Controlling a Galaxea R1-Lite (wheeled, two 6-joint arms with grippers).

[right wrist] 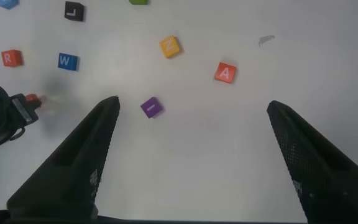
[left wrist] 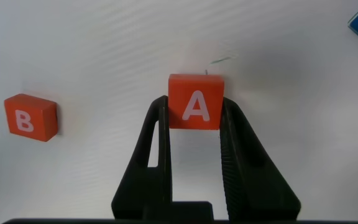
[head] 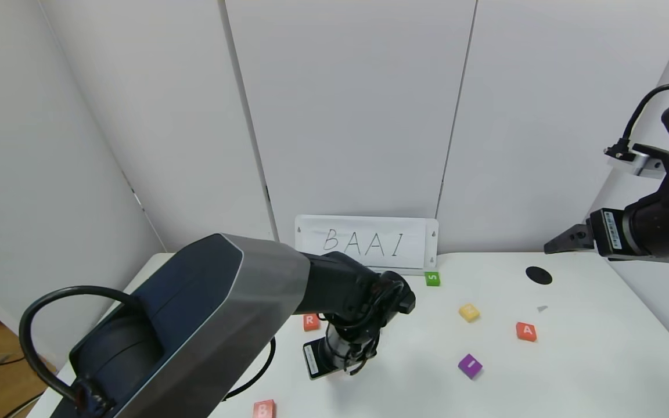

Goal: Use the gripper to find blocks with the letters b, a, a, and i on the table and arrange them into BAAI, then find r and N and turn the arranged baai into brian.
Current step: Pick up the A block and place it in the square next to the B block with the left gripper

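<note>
**Orange A in the left gripper, B beside it**

Orange B block (left wrist: 31,117) lies on the table (head: 572,371) — just beside the A block (left wrist: 196,101) clamped in the left gripper (left wrist: 194,134). Right gripper (right wrist: 191,155) hangs spread wide, farther off.

The head view looks forward and down over the white rectangular tabletop (head: 572,360). The left wrist view sits close behind the left claw (left wrist: 194,134), facing the tabletop nearby. The right wrist view looks down from higher behind the right claw (right wrist: 191,124); it shares the purple square I block (right wrist: 151,107) with the head view.
</note>
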